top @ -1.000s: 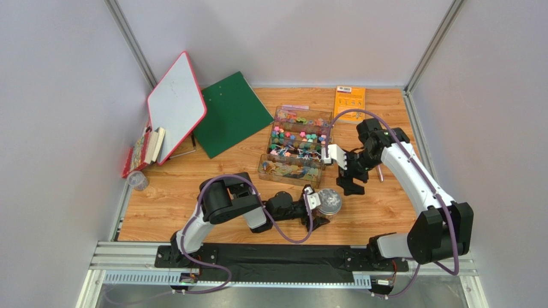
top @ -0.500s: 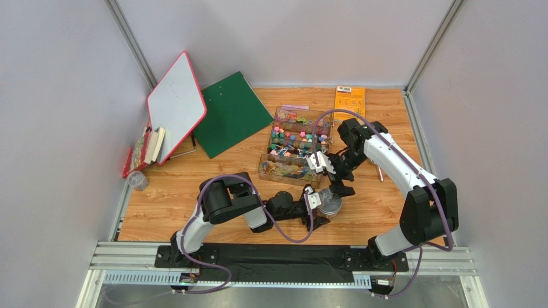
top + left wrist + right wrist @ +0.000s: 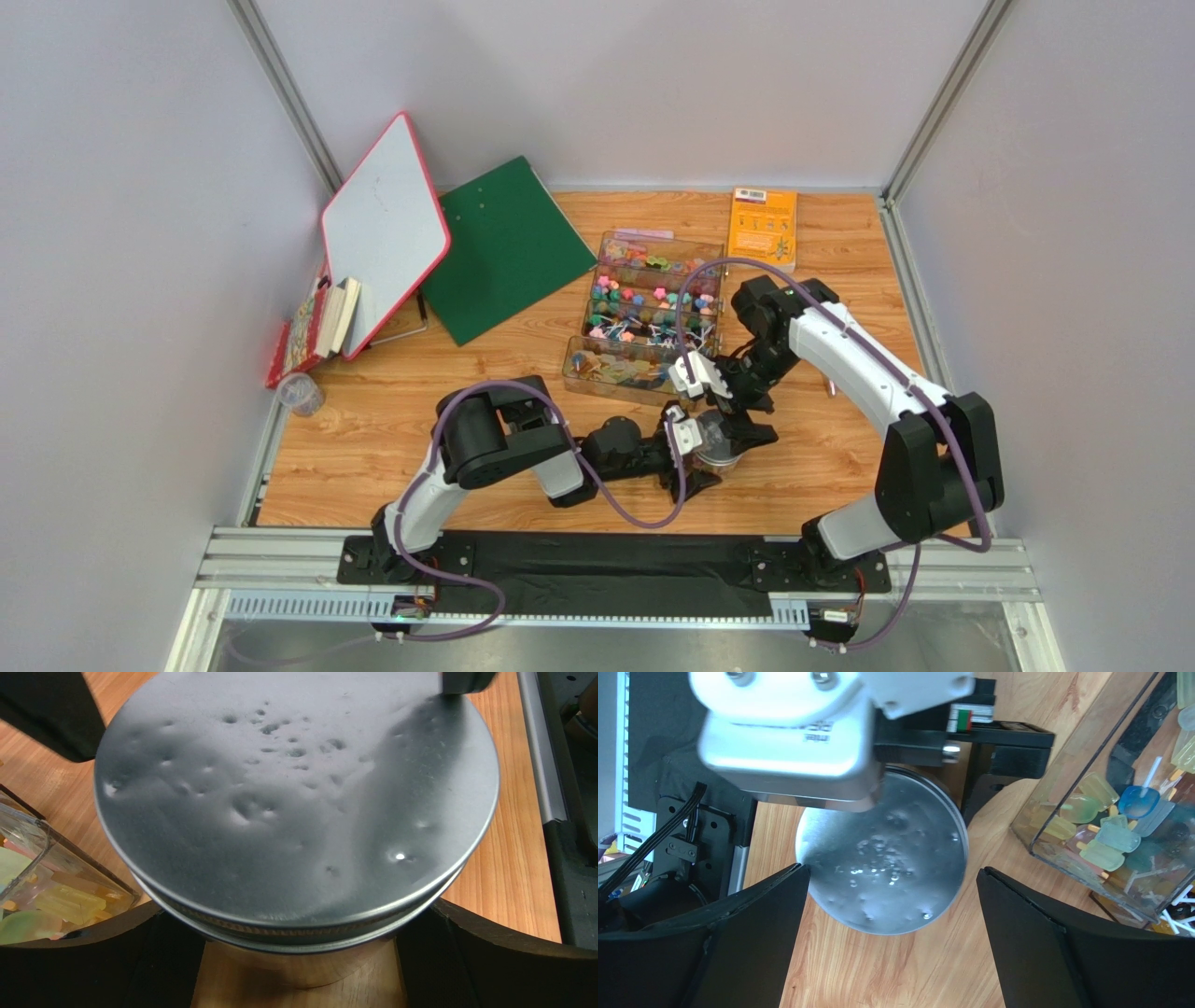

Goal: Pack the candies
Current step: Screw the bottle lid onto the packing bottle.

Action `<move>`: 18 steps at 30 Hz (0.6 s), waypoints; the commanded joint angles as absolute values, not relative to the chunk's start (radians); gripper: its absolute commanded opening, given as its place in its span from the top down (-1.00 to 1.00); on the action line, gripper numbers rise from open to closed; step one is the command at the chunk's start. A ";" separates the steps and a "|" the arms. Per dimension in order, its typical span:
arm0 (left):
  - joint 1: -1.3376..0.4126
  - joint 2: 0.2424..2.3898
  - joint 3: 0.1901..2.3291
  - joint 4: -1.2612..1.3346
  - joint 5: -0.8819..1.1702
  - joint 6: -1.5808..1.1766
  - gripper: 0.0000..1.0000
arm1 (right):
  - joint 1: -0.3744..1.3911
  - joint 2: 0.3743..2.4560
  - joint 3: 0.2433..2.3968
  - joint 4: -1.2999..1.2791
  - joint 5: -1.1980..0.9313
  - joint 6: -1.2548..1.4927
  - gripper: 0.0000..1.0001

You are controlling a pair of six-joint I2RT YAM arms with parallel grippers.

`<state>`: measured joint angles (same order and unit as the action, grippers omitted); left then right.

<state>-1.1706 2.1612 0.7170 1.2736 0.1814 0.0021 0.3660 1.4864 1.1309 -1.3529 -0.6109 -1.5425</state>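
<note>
Right wrist view: right gripper (image 3: 892,882) gapes empty over the lid (image 3: 892,847) of the jar (image 3: 295,959), which the left gripper (image 3: 706,451) clasps by its body, candies (image 3: 1116,836) lie in the clear box (image 3: 1046,847) just beside, so an off-centre pinch could slip or shove the jar into it

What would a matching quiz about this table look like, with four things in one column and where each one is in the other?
Things:
1. metal-lidded jar
2. orange booklet
3. green folder
4. candies

Places:
A. inside the clear box
B. beside the red-framed whiteboard
C. between the fingers of the left gripper
D. alone near the far edge of the table

Pairs: 1-C, 2-D, 3-B, 4-A.
</note>
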 commanded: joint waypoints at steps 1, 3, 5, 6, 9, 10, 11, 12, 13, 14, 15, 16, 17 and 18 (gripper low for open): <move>-1.163 2.246 0.698 1.035 0.117 0.040 1.00 | 0.371 1.434 1.092 -1.669 -0.578 -1.560 -0.92; -1.163 2.247 0.696 1.035 0.117 0.035 1.00 | 0.370 1.425 1.080 -1.669 -0.568 -1.555 -0.92; -1.160 2.247 0.698 1.037 0.112 0.028 1.00 | 0.370 1.419 1.060 -1.667 -0.549 -1.549 -0.92; -1.158 2.250 0.698 1.037 0.112 0.026 1.00 | 0.370 1.414 1.054 -1.669 -0.545 -1.548 -0.92; -1.155 2.255 0.703 1.037 0.115 0.020 1.00 | 0.370 1.390 1.031 -1.667 -0.532 -1.539 -0.92; -1.155 2.256 0.703 1.038 0.118 0.020 1.00 | 0.370 1.376 1.016 -1.669 -0.525 -1.528 -0.92; -1.157 2.258 0.703 1.040 0.117 0.018 1.00 | 0.370 1.368 1.008 -1.669 -0.520 -1.523 -0.92; -1.155 2.260 0.703 1.043 0.114 0.023 1.00 | 0.370 1.361 0.997 -1.669 -0.512 -1.520 -0.92; -1.155 2.261 0.703 1.045 0.112 0.025 1.00 | 0.370 1.342 0.988 -1.669 -0.499 -1.516 -0.93; -1.155 2.261 0.704 1.046 0.103 0.026 1.00 | 0.370 1.330 0.970 -1.669 -0.492 -1.508 -0.93; -1.155 2.266 0.704 1.045 0.100 0.028 1.00 | 0.370 1.318 0.962 -1.669 -0.486 -1.502 -0.93; -1.155 2.267 0.704 1.046 0.101 0.026 1.00 | 0.370 1.289 0.954 -1.669 -0.474 -1.496 -0.93; -1.154 2.270 0.704 1.045 0.103 0.028 1.00 | 0.370 1.270 0.936 -1.669 -0.469 -1.485 -0.93; -1.154 2.273 0.706 1.048 0.107 0.026 1.00 | 0.370 1.253 0.927 -1.669 -0.465 -1.477 -0.93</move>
<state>-1.1717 2.1860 0.7414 1.2888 0.1757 -0.0021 0.3660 1.3331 0.9756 -1.2594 -0.5098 -1.5303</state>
